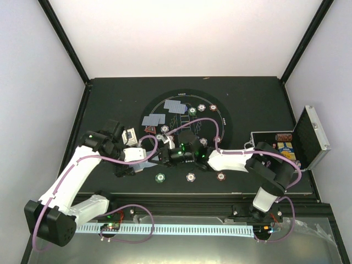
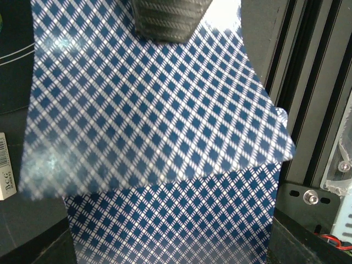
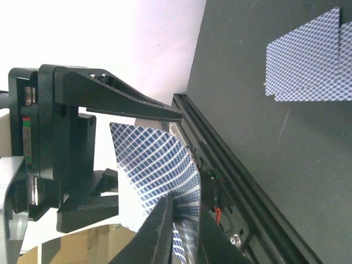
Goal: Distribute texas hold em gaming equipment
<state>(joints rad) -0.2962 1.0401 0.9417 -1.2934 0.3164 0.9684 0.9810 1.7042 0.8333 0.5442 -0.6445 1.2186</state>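
Blue-checked cards (image 3: 157, 165), bowed above the near edge of the round mat (image 1: 226, 124), sit clamped in the partly open left gripper (image 1: 147, 164) with the right gripper (image 3: 184, 236) pinched on their free edge; several may peel off together or crease.

Both arms are built alike, with white shells on the long links and black housings at the joints and bases: left arm (image 1: 77, 168), right arm (image 1: 236, 159). A mauve cable (image 1: 66, 181) runs along each and loops loose behind the fingers. Small green lights (image 1: 182, 146) glow on the black wrist behind the right gripper (image 1: 165, 158). The left gripper (image 1: 132, 166) has a white housing (image 1: 133, 154) behind its fingers. Its fingers (image 3: 132, 102) are black wedges thinning to a point, with two small screws (image 3: 96, 73) at the root of the upper one and a red-green strip (image 3: 27, 137) further back. The right fingers (image 3: 162, 231) are dark grey. One right finger shows a ribbed grey surface.
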